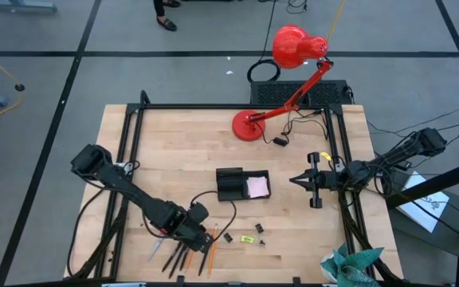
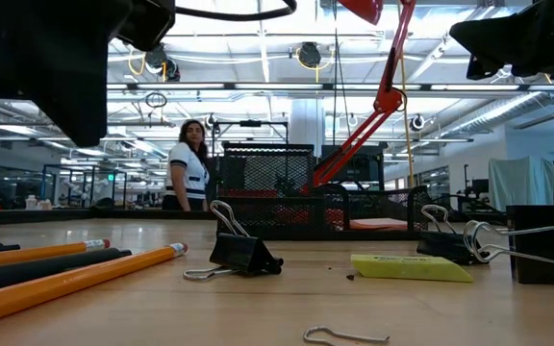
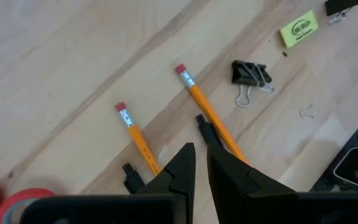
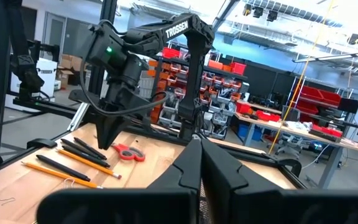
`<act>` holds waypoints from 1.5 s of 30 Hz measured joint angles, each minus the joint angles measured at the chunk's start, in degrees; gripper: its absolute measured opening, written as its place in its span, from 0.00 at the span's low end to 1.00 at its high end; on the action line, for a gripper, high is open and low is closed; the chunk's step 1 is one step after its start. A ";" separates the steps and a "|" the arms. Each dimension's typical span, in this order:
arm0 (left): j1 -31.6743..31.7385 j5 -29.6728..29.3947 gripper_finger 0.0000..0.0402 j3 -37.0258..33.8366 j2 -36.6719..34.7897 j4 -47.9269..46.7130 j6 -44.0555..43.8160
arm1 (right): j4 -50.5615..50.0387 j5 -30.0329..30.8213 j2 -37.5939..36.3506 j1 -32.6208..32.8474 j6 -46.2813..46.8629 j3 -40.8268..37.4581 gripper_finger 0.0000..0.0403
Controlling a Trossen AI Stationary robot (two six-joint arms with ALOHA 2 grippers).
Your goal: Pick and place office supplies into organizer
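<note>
1. Near the front edge of the wooden table (image 1: 174, 135), left of centre, the left gripper (image 3: 201, 152) hangs tips-down over a spread of writing tools. Its two fingers stand only a narrow slit apart, with bare wood showing between them and nothing clamped.
2. Under and just beside those fingers lie two orange pencils (image 3: 207, 112) with red erasers. Several dark pens (image 3: 205, 127) lie alongside them, and one pen runs beneath a finger.
3. The red-handled scissors (image 4: 129, 151) lie flat on the wood next to the pens, on the side toward the left arm's base.
4. To the right of the pencils, a black binder clip (image 3: 248, 73) sits on the table. A yellow-green eraser (image 3: 298, 28) lies farther along, with more binder clips near it. A small bent piece of wire (image 3: 306, 112) lies close by.
5. The black organizer (image 1: 229, 185) stands at mid-table, well apart from the left gripper. A pale pink sticky-note pad (image 1: 257, 187) already rests in its right compartment.
6. The right gripper (image 1: 293, 182) waits above the table to the right of the organizer, pointing toward it, with its fingers pressed together and empty.
7. A red desk lamp (image 1: 293, 48) stands at the far edge.
8. A person (image 2: 188, 163) is in the room beyond the table.
</note>
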 joint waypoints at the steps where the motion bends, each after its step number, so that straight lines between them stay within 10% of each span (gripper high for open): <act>1: -0.01 0.14 0.12 0.00 0.00 -0.04 0.00 | -0.14 0.00 0.00 -0.01 0.01 0.00 0.01; 18: 2.07 9.15 0.55 -0.01 5.13 0.76 0.55 | -0.74 0.04 0.00 -0.02 1.73 0.00 0.01; 45: 4.01 9.80 0.58 -0.02 8.60 -1.44 5.62 | -0.72 0.04 0.01 -0.02 2.16 0.00 0.01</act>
